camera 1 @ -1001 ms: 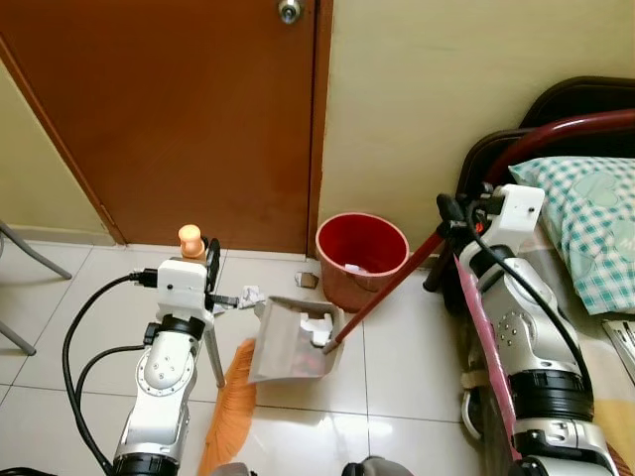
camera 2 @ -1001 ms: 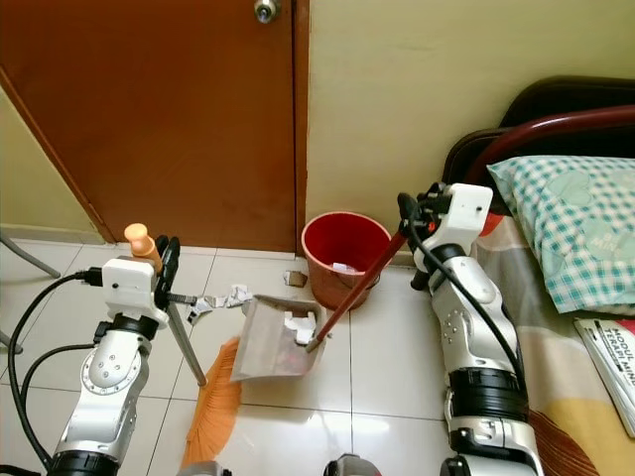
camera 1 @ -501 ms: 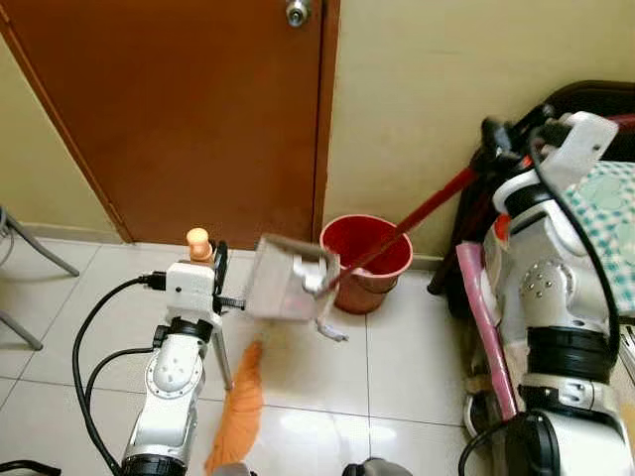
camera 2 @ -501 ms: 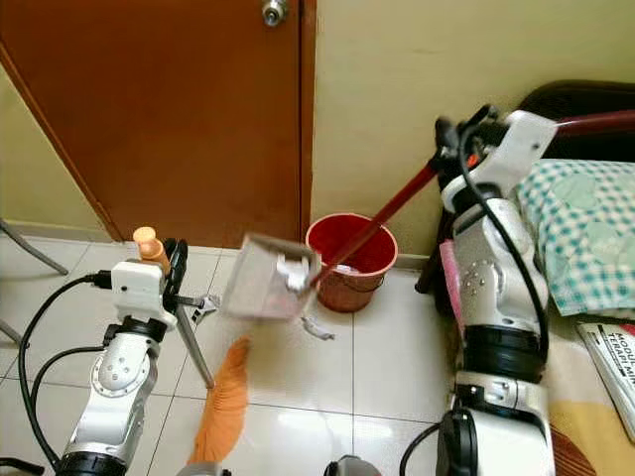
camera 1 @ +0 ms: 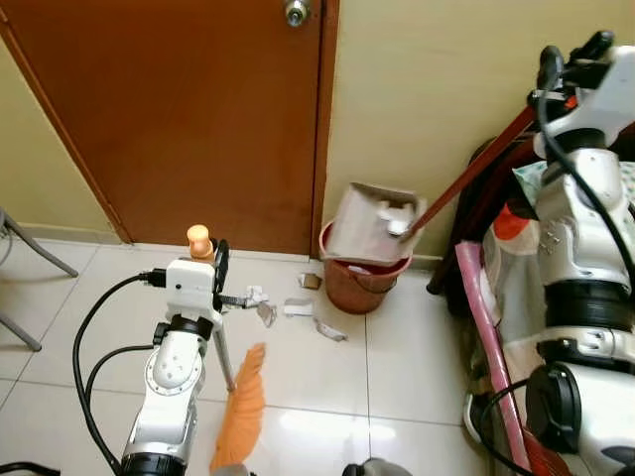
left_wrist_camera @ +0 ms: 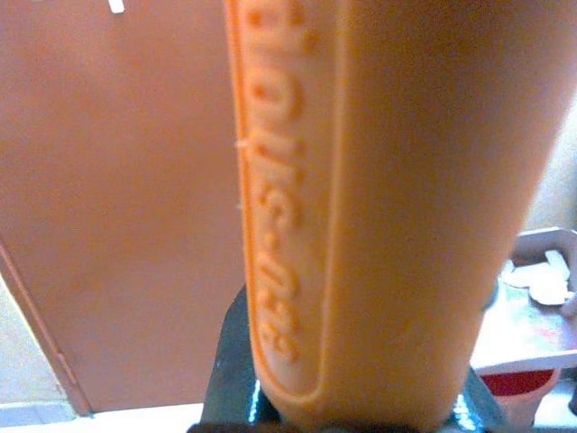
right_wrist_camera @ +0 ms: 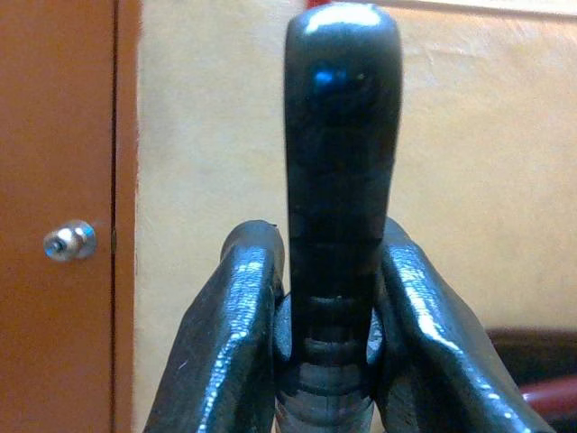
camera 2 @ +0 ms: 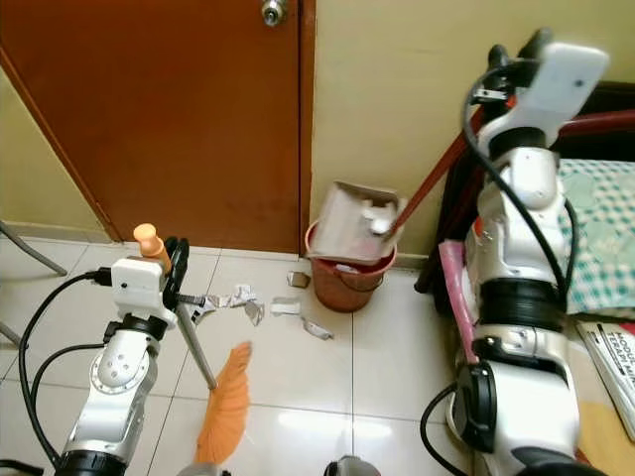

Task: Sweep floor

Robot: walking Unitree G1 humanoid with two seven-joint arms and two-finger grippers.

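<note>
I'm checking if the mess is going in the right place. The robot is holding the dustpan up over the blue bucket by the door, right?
Almost, but the bucket is red, not blue; the left eye view shows it. The rest holds: the right tool is shut on the long handle, and the dustpan hangs tilted over the bucket, beside the brown door.

- The bucket [camera 1: 362, 283] stands on the floor [camera 1: 397, 367] against the wall, right of the door [camera 1: 179, 109].
- The dustpan [camera 1: 372, 223] hangs tilted above the bucket.
- Paper scraps [camera 1: 298, 309] lie left of the bucket.
- The broom [camera 1: 241, 407] is nearer, left of the scraps.
- The bed [camera 2: 605, 297] lies far right.
</note>
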